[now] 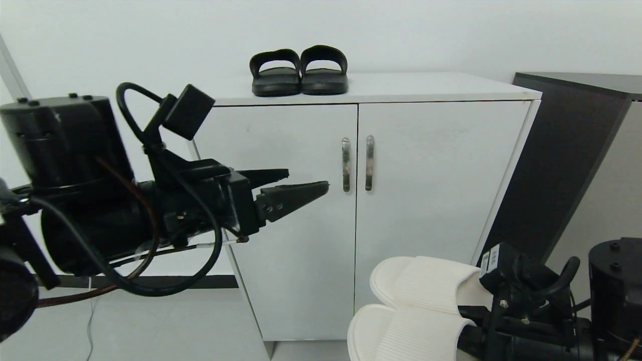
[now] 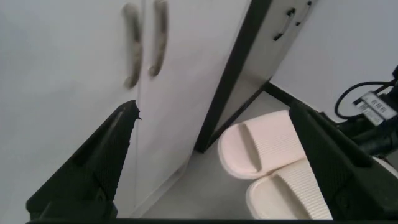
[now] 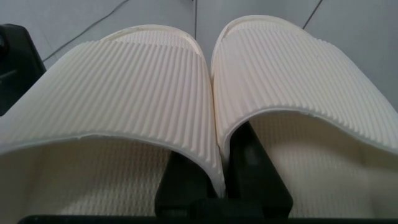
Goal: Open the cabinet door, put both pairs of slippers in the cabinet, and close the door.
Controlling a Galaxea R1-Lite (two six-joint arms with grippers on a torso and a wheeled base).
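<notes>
Our left gripper, jaws apart, sits just short of the upright left door handle. Our right gripper seems clamped on the white slippers.

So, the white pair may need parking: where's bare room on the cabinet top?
The cabinet top is bare from the black slippers to its right edge; a narrower strip left of them. Crowded: the left gripper by the handles, the white slippers low before the right door.
</notes>
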